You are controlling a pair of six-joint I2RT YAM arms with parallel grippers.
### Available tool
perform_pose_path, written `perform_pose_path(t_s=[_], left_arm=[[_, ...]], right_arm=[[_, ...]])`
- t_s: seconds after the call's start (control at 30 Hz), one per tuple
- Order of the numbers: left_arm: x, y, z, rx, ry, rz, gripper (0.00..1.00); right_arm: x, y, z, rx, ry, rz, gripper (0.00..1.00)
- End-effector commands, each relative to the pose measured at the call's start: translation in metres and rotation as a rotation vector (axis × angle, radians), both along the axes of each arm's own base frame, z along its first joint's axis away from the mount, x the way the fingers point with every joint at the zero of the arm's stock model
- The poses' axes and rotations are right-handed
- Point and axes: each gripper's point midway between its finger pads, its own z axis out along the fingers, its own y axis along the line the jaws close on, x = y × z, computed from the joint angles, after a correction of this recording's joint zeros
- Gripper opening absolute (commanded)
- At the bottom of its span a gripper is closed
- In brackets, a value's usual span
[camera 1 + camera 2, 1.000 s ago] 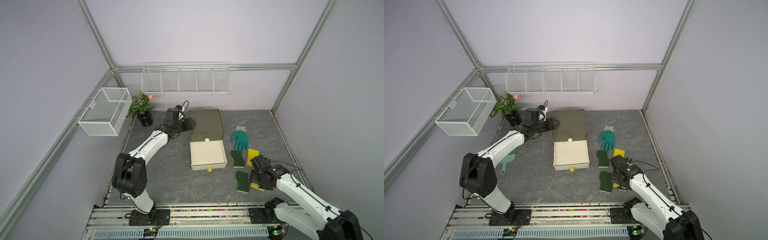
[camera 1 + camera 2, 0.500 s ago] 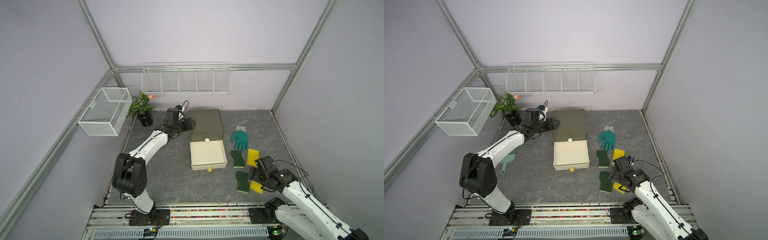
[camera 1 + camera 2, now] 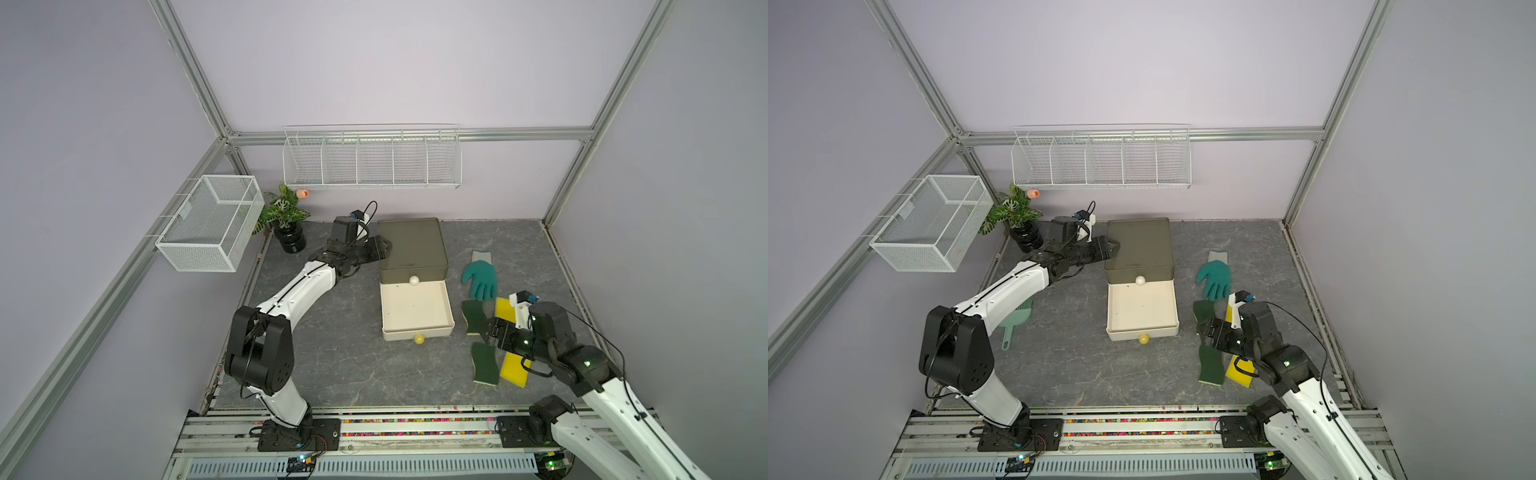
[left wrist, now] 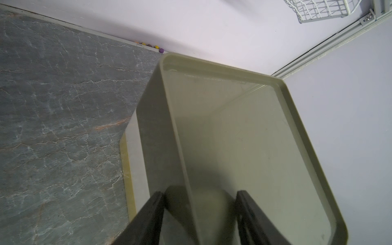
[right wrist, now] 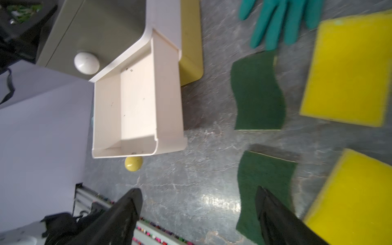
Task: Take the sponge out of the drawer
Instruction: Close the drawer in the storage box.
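Altogether four sponges point(image 3: 485, 363) beside one open drawer point(image 3: 417, 331), one glove point(image 3: 481, 280)

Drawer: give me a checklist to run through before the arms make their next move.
1. Drawer pulled out: ok.
2. Drawer empty: ok, nothing inside.
3. Sponges outside it: ok, four on the table.
4. Right pincer open and empty: ok.
5. Left pincer clamped on cabinet: cannot tell, it straddles the edge.
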Motion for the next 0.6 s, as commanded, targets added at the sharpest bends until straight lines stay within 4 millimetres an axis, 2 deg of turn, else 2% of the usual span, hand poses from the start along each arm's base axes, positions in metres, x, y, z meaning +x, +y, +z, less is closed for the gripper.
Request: perform_pose_path(t_s=[0.0,0.2,0.37,0.57], left_arm=[[-0.027,-0.012,-0.050,0.034,0.162,-0.077,0.58],[-0.027,-0.013,-0.051,0.032,0.167,-0.074,0.58],[-0.027,-0.011,-0.050,0.040,0.166,-0.071,0.57],[-0.026,-0.011,-0.052,0.041,0.170,-0.069,0.58]], right_arm=[[-0.004,0.040,0.027,0.082,-0.073,0.192,0.89],[-0.007,0.080,0.017,0.005,-0.068,0.311,0.89],[-0.008,0.102,0.011,-0.019,-0.072,0.349,0.89],[-0.015,0.129,-0.009,-0.080,-0.043,0.406,0.89]])
